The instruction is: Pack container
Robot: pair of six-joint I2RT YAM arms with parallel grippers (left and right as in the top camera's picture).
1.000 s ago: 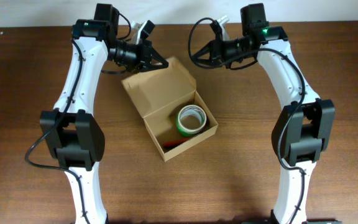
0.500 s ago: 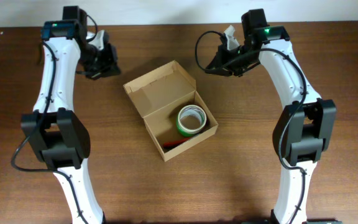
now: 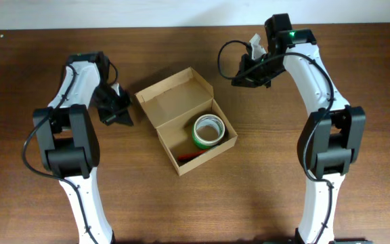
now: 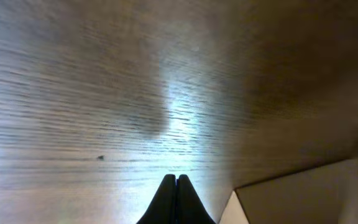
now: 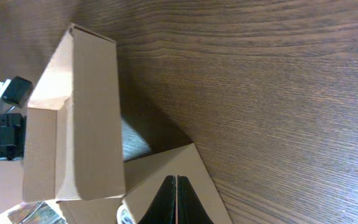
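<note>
The plain tan container is lying open in the middle of the bench, holding a green tape roll, while the left hand and right hand are hanging either side, both pinched closed on nothing

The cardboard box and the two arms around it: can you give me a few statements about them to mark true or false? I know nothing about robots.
1. The container stands open, its flap lid folded back. True.
2. A green and white tape roll lies inside it. True.
3. The left gripper grips the tape roll. False: it is shut on nothing, outside the box, over the table.
4. The right gripper reaches down into the box. False: it hangs off to one side of the box, apart from it.
5. Both grippers have their fingers pressed together. True.
</note>
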